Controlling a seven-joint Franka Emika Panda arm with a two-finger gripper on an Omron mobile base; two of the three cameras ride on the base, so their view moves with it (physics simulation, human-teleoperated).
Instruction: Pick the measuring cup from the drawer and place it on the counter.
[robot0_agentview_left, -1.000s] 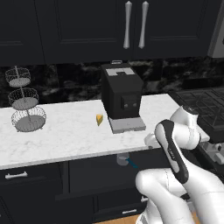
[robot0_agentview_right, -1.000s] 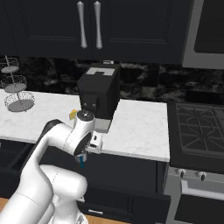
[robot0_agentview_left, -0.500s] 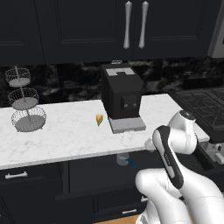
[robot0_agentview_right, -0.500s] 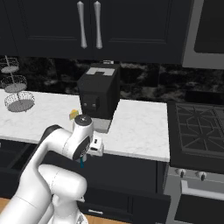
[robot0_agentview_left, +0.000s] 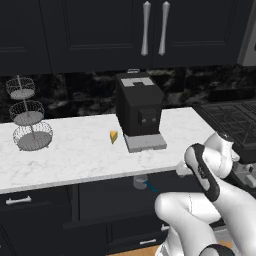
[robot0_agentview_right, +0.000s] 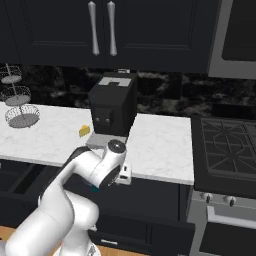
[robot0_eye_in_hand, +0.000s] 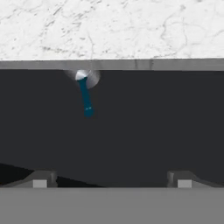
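The measuring cup (robot0_eye_in_hand: 83, 76) lies in the open drawer (robot0_eye_in_hand: 131, 131), tucked at the back so that its clear, see-through bowl sits half under the front lip of the table (robot0_eye_in_hand: 109, 26), with the thin teal handle (robot0_eye_in_hand: 85, 98) pointing out toward the claw (robot0_eye_in_hand: 112, 181). From the left base camera the cup (robot0_agentview_left: 140, 181) shows just below the marble edge (robot0_agentview_left: 75, 150), handle (robot0_agentview_left: 151, 188) angled toward the robot. It looks small, rigid and light, and the smooth, clear material is likely slippery; the round bowl is partly hidden by the overhang, so the straight handle seems the better place to take hold, pinched across its narrow width near the bowl so the cup does not swing. The claw stands fully open and empty, well apart from the cup, its two tips aimed into the dark drawer. Further out on the table stand a black coffee machine (robot0_agentview_left: 139, 110), a yellow cheese wedge (robot0_agentview_left: 114, 136) and a wire tiered stand (robot0_agentview_left: 30, 117).
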